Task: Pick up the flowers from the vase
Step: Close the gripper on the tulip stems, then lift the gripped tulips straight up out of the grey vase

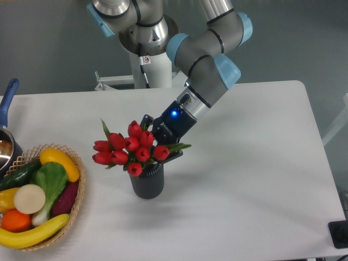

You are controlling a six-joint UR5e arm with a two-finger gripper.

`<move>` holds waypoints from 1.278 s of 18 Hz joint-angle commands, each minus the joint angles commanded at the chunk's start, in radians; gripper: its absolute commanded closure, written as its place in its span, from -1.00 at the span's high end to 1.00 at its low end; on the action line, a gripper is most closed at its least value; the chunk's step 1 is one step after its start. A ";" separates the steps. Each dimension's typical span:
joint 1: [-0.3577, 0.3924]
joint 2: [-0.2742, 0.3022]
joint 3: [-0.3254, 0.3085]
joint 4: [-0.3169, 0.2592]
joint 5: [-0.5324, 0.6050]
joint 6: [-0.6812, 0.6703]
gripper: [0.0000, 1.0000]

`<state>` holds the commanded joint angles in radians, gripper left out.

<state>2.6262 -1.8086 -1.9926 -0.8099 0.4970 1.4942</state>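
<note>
On the white surface, my tool grips the flowers standing in the vase.

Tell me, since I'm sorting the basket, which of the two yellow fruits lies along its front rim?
The long banana, curving along the wicker basket front; the shorter yellow fruit sits at the back.

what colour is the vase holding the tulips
Dark grey, with vertical ribs; the vase shows clearly in the fixed camera view.
</note>
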 joint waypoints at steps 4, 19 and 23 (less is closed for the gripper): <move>0.000 0.000 0.000 0.000 0.000 -0.003 -0.26; 0.029 0.075 0.034 0.000 -0.083 -0.172 -0.26; 0.032 0.144 0.054 0.000 -0.106 -0.285 -0.26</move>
<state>2.6584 -1.6648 -1.9390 -0.8099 0.3913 1.2093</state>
